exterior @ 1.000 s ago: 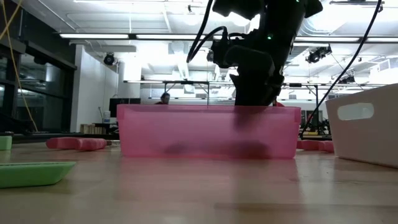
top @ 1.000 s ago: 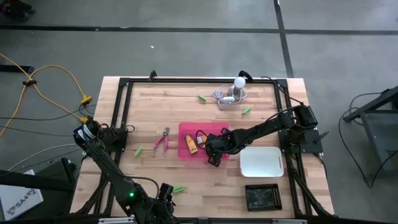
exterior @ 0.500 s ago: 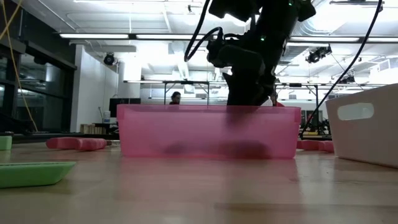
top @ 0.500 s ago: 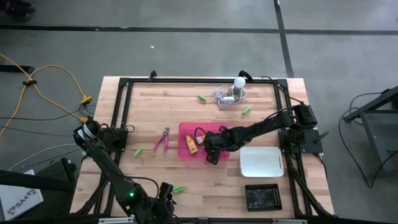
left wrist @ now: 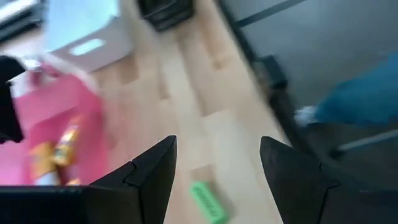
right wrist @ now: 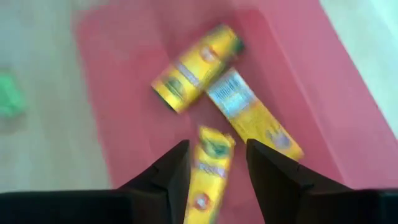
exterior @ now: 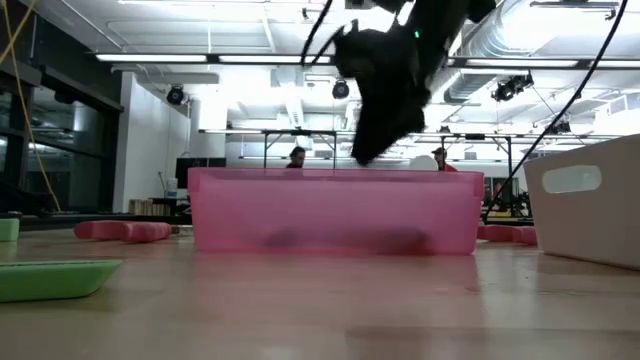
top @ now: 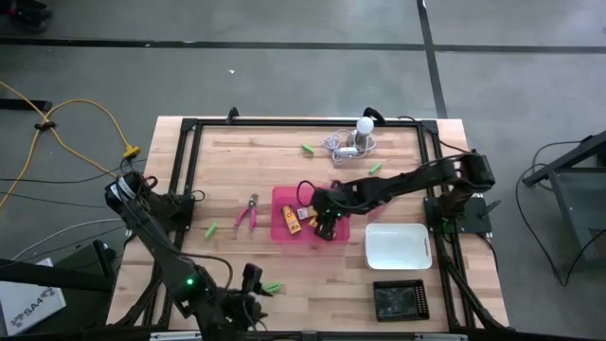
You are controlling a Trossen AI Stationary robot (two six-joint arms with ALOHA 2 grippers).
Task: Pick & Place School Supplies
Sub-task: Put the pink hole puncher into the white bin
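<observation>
In the high view you see the pink tray (top: 284, 227) at the centre of the bench (top: 227, 180), with yellow-orange blocks (top: 295, 218) lying inside it. The right tool (top: 325, 224) hangs over the tray's right half. Pink-handled pliers (top: 248, 212) lie on the bench just left of the tray, and green sticks (top: 212, 230) are scattered around it. The left tool (top: 248, 296) sits at the lower edge of the frame, near one green stick (top: 273, 287).

In the low view the right arm shows above the pink tray's far rim, upper centre; the tool itself is not clear there.

In the left wrist view the left tool's fingers (left wrist: 155, 174) stand wide apart and empty, with a green stick (left wrist: 207, 200) on the bench between them.

In the right wrist view the right tool's fingers (right wrist: 177, 171) stand apart, holding nothing, above three yellow blocks (right wrist: 194, 67) on the tray floor; one block (right wrist: 208, 168) lies between the fingers.

These blocks look light, stiff and smooth-wrapped, so you should grip across the narrow sides, mid-length.
</observation>
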